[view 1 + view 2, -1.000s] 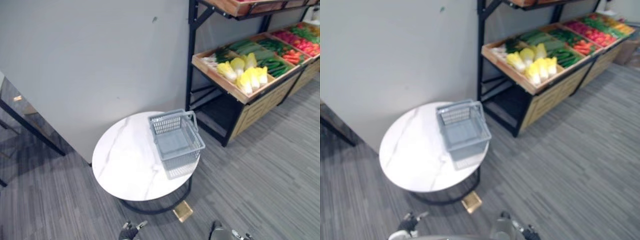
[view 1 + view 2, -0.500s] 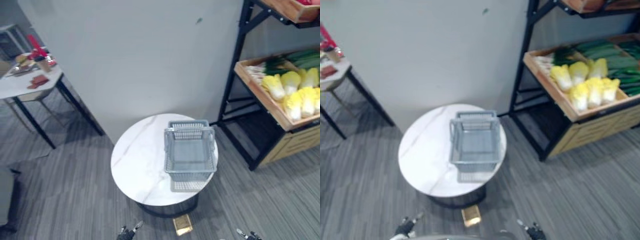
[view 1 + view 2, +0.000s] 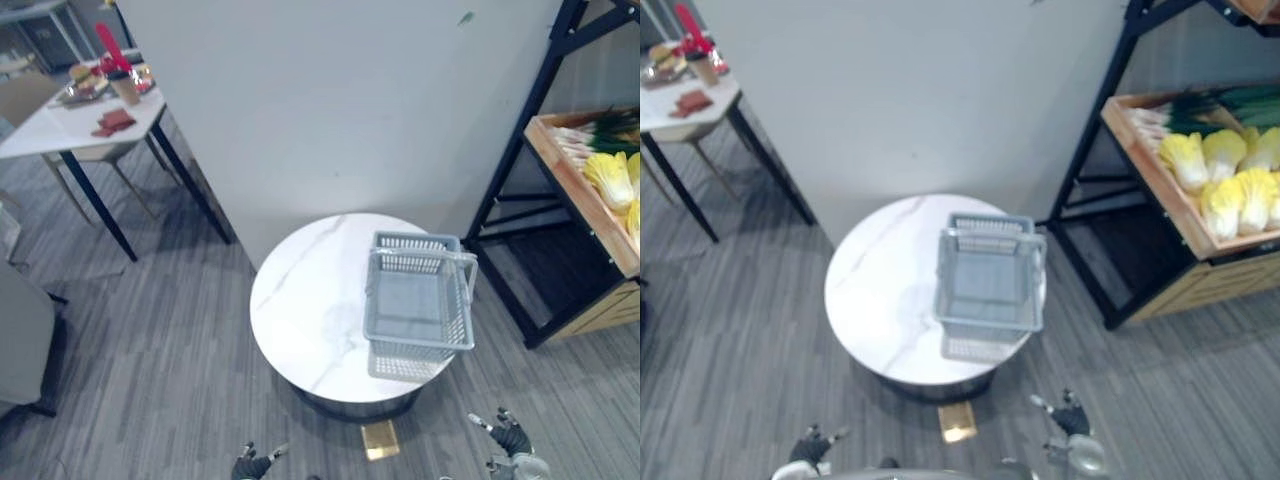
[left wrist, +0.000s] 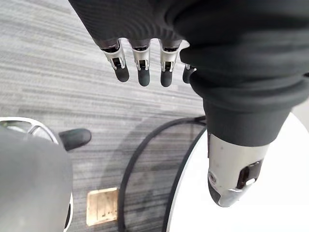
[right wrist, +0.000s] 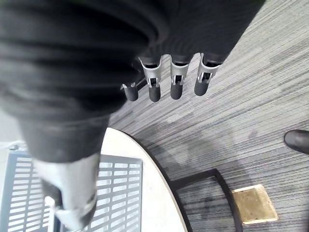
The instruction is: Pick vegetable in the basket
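An empty grey plastic basket (image 3: 418,308) stands on the right half of a round white marble table (image 3: 305,310). The vegetables lie in a wooden shelf crate (image 3: 1160,190) at the right: yellow-white cabbages (image 3: 1225,175) and green leeks (image 3: 1210,105) behind them. My left hand (image 3: 252,466) hangs low in front of the table, its fingers (image 4: 141,67) straight and holding nothing. Near the table's front right, my right hand (image 3: 511,440) is open too, fingers (image 5: 176,83) straight above the floor, with the basket's wall (image 5: 116,193) close beside it.
A black metal shelf frame (image 3: 515,170) stands right of the table. A grey wall panel (image 3: 330,100) rises behind it. A white side table (image 3: 70,115) with food and a red bottle is at far left. A small brass plate (image 3: 380,440) lies on the floor.
The whole picture has shifted as the camera turned: table and basket keep their places. My right hand now shows higher at the lower right.
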`<state>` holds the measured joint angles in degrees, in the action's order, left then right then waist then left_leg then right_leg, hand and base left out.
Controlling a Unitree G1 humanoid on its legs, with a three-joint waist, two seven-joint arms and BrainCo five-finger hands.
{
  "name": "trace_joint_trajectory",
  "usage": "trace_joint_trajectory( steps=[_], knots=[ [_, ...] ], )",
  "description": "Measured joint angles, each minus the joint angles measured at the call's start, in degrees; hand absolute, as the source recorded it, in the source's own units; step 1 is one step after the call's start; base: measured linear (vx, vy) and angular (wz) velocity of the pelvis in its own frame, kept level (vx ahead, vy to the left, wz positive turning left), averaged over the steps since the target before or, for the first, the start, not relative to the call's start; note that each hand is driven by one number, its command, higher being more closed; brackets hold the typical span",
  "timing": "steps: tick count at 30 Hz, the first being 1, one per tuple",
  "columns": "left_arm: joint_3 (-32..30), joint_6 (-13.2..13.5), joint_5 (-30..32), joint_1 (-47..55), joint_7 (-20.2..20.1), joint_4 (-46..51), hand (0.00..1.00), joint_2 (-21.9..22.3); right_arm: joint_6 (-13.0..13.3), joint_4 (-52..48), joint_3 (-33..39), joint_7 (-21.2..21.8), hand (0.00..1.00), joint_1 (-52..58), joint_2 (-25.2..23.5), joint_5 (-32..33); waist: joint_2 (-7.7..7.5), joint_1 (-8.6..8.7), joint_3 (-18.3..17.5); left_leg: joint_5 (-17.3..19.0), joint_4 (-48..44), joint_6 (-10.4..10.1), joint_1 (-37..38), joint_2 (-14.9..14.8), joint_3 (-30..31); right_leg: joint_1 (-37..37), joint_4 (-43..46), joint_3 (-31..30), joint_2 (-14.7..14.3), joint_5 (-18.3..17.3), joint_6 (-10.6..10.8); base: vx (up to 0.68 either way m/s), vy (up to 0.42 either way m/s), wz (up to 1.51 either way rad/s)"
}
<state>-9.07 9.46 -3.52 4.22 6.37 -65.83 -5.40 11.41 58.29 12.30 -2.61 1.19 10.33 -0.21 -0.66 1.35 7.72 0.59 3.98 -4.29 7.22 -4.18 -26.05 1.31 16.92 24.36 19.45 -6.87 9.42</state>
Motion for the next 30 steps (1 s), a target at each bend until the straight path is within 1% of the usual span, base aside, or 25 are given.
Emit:
trace_joint_trajectory(
  steps=[1, 2, 3, 4, 5, 6, 7, 8, 9, 11, 12, 14, 16, 19, 21, 23, 24, 26, 28, 30],
  knots=[
    [1.1, 0.0, 0.1, 0.0, 0.0, -0.3, 0.00, -0.4, 0.0, -0.1, -0.6, -0.3, 0.00, 0.0, 0.4, -1.2, 0.32, 0.08, -0.2, 0.3, -0.1, 0.1, 0.1, 0.4, 0.1, -1.7, 3.5, -1.6, 1.0, 0.0, -0.1, -0.02, 0.098, 0.00],
    [2.6, 0.0, 0.6, 0.1, -0.1, -0.3, 0.00, -1.4, -0.3, -0.1, -1.1, -0.9, 0.00, -0.1, 0.5, -2.4, 0.33, 0.14, -0.2, 0.5, 0.0, 0.3, 0.3, 0.7, 0.5, -3.3, 6.5, -4.7, 1.2, 0.5, -0.9, 0.01, 0.073, 0.08],
    [3.0, -0.1, 1.1, 0.4, -0.1, -0.3, 0.00, -1.6, -0.4, -0.1, -1.4, -1.1, 0.00, -0.2, 0.5, -2.7, 0.35, 0.15, -0.2, 0.4, 0.2, 0.3, 0.5, 0.5, 0.7, -3.5, 6.6, -5.6, 0.8, 0.9, -1.4, 0.06, 0.046, 0.07],
    [3.1, -0.1, 2.0, 0.8, -0.1, -0.3, 0.00, -1.8, -0.7, -0.1, -1.5, -1.3, 0.00, -0.6, 0.6, -4.0, 0.44, 0.13, -0.3, 0.1, 0.9, 0.4, 1.0, 0.2, 1.0, -3.9, 6.8, -6.5, 0.1, 1.5, -2.3, 0.09, -0.017, 0.09],
    [3.1, -0.1, 2.2, 0.9, -0.1, -0.3, 0.00, -1.8, -0.9, -0.2, -1.5, -2.1, 0.00, -1.9, 0.9, -5.1, 1.50, 0.20, -0.6, -0.8, 1.7, 0.7, 0.9, -0.7, 1.7, -4.8, 7.2, -6.9, -0.8, 2.1, -3.9, 0.08, -0.050, 0.08],
    [3.2, -0.1, 2.2, 1.1, -0.1, -0.3, 0.00, -1.9, -1.3, -1.4, -1.6, -2.3, 0.00, -3.0, 1.5, -6.8, 1.37, 0.07, -0.4, -1.2, 1.5, 0.2, 0.1, -2.0, 1.9, -5.0, 3.0, -8.4, -2.6, 0.8, -4.6, 0.04, -0.059, 0.09],
    [3.2, -0.1, 2.2, 1.1, -0.1, -0.3, 0.00, -2.3, -1.4, -2.6, -1.7, -2.4, 0.00, -3.7, 1.7, -6.8, 0.65, -0.02, -0.4, -1.4, 1.5, -0.2, -0.3, -2.1, 1.9, -5.1, -0.1, -9.3, -3.5, 1.5, -4.2, 0.00, -0.084, 0.09],
    [3.1, -0.1, 2.2, 1.2, -0.4, -0.3, 0.00, -3.3, -1.7, -5.3, -1.7, -2.9, 0.00, -4.6, 1.9, -9.0, -1.20, 0.01, 0.1, -1.9, 1.5, -0.5, -0.8, -1.2, 2.3, -5.1, -3.7, -9.8, -3.8, 3.8, -3.2, 0.01, -0.099, 0.22],
    [2.9, -0.4, 2.2, 1.2, -0.5, -0.8, 0.00, -3.8, -2.6, -9.7, -1.7, -3.9, 0.00, -5.4, 3.4, -12.5, -1.62, 0.17, 0.3, -2.6, 1.5, -0.9, -1.5, -1.2, 3.1, -4.5, -4.7, -9.7, -4.1, 2.9, -1.6, 0.05, -0.137, 0.23],
    [2.5, -0.6, 2.2, 1.4, -0.6, -0.7, 0.00, -3.0, -3.7, -18.8, -2.8, -4.8, 0.00, -5.6, 6.8, -18.0, -0.74, 0.12, 0.3, -3.2, 1.5, -1.3, -2.1, -2.4, 3.3, -4.1, -6.5, -9.1, -5.6, 2.9, -1.6, 0.08, -0.146, 0.06],
    [1.7, -0.6, 2.2, 2.1, -0.6, -0.8, 0.00, -2.5, -3.7, -24.3, -4.1, -4.9, 0.00, -5.6, 8.7, -20.9, -0.18, 0.08, 0.0, -3.3, 1.5, -1.6, -2.1, -3.1, 3.4, -3.3, -7.8, -9.0, -6.5, 3.0, -1.5, 0.06, -0.117, -0.04],
    [0.4, -0.8, 2.2, 3.0, -1.0, -0.8, 0.00, -1.8, -3.5, -32.6, -5.3, -5.4, 0.00, -6.1, 10.6, -25.3, 0.65, 0.16, -0.5, -3.7, 1.5, -2.2, -2.1, -4.4, 4.6, -1.9, -9.7, -8.0, -8.1, 3.2, -1.6, 0.05, -0.103, 0.07],
    [-0.2, -0.8, 2.2, 3.2, -1.2, -0.7, 0.00, -1.6, -3.4, -35.3, -7.3, -5.7, 0.00, -7.6, 11.9, -27.1, 0.82, 0.06, -0.7, -3.9, 1.5, -2.5, -2.3, -5.3, 5.5, -1.3, -10.6, -7.1, -9.0, 3.3, -1.7, 0.01, -0.103, 0.18],
    [-0.5, -1.3, 2.5, 3.6, -1.5, -0.1, 0.00, -1.5, -3.4, -36.5, -12.2, -5.9, 0.00, -12.1, 12.9, -30.7, 0.83, -0.16, -0.9, -4.2, 1.8, -3.0, -3.8, -5.8, 7.1, -1.3, -11.4, -5.7, -9.5, 3.4, -1.9, -0.02, -0.036, 0.24],
    [-0.5, -1.3, 2.5, 4.1, -1.6, 0.0, 0.00, -1.5, -3.3, -37.3, -15.8, -6.0, 0.00, -15.5, 13.0, -31.4, 0.80, -0.47, -1.0, -4.4, 1.8, -3.1, -4.7, -5.7, 7.9, -1.5, -12.0, -5.2, -9.5, 3.8, -1.9, -0.01, 0.005, 0.16],
    [-0.4, -1.5, 2.5, 4.4, -1.5, 0.1, 0.00, -1.5, -3.3, -36.7, -20.0, -5.9, 0.00, -21.0, 13.0, -31.7, 0.74, -1.71, -1.1, -4.7, 1.8, -3.0, -6.0, -5.5, 8.0, -2.3, -13.1, -5.0, -9.5, 4.8, -1.9, 0.00, 0.017, 0.05],
    [-0.4, -1.5, 2.5, 4.4, -1.4, 0.2, 0.00, -1.5, -3.3, -36.1, -20.8, -5.9, 0.00, -22.7, 12.9, -32.1, 0.73, -1.89, -1.1, -4.8, 1.8, -2.9, -6.4, -5.4, 8.1, -2.3, -13.5, -4.8, -9.4, 5.0, -1.9, 0.00, 0.018, 0.12],
    [-0.4, -1.7, 2.4, 4.4, -0.8, 0.6, 0.00, -1.5, -3.3, -30.9, -23.3, -6.0, 0.00, -29.3, 12.9, -33.5, 0.74, -3.11, -1.1, -5.1, 1.7, -2.6, -7.6, -4.9, 9.2, -2.2, -14.9, -3.8, -9.3, 5.8, -1.8, 0.01, 0.017, 0.21],
    [-0.4, -1.8, 2.4, 4.4, -0.4, 1.0, 0.00, -1.5, -3.4, -26.5, -24.5, -6.0, 0.00, -33.7, 12.9, -33.5, 0.74, -3.40, -0.9, -5.4, 1.7, -2.5, -8.6, -4.8, 10.0, -2.3, -15.4, -2.8, -9.1, 6.1, -1.8, 0.00, 0.009, 0.27],
    [-0.4, -2.0, 2.3, 4.4, 0.1, 1.2, 0.00, -1.4, -3.8, -18.8, -24.6, -6.0, 0.00, -40.8, 12.7, -33.5, 0.82, -4.55, -0.6, -6.0, 1.7, -2.5, -10.3, -4.6, 11.1, -3.2, -16.0, -2.0, -9.1, 6.7, -2.0, -0.01, 0.002, 0.22]
  ],
)
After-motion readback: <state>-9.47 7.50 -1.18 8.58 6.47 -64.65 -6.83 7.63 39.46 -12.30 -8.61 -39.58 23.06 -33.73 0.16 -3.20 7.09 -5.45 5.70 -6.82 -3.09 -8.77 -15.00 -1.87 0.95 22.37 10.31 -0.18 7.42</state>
